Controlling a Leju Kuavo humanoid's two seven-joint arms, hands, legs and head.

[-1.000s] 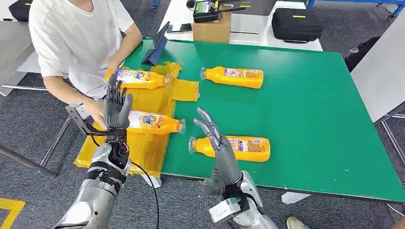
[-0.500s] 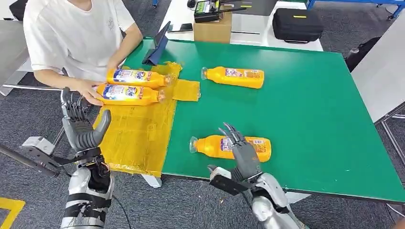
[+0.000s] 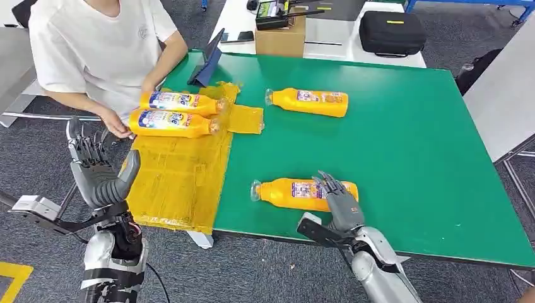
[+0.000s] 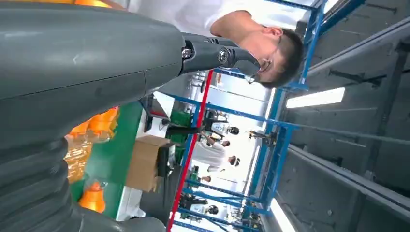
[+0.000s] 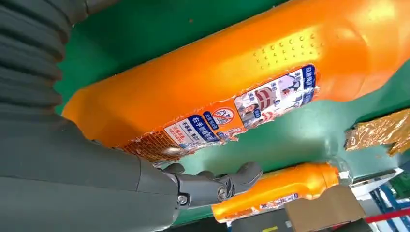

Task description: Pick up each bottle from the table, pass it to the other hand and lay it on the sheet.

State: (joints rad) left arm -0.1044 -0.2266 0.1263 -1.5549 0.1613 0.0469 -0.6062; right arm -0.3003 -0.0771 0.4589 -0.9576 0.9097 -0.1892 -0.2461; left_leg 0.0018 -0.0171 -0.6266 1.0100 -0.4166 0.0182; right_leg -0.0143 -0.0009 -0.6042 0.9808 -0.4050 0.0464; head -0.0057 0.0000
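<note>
Near the front edge of the green table (image 3: 404, 158) lies an orange bottle (image 3: 287, 193) on its side. My right hand (image 3: 339, 202) reaches over its base end with fingers spread, not closed around it. Close up, this bottle (image 5: 232, 82) lies just beyond my right hand (image 5: 72, 164). A second loose bottle (image 3: 309, 102) lies farther back. Two more bottles (image 3: 180, 101) (image 3: 170, 122) lie side by side on the yellow sheet (image 3: 176, 177). Off the table's left side, my left hand (image 3: 98, 170) is raised, open and holding nothing.
A person in a white shirt (image 3: 94, 50) sits at the far left, one hand (image 3: 117, 125) at the nearer sheet bottle. A blue tablet stand (image 3: 208, 63), a cardboard box (image 3: 281, 38) and a black case (image 3: 391, 31) are at the back.
My left hand drew back to the left, away from the sheet. The person slid the released bottle up beside the other one. My right hand came down onto the near bottle.
</note>
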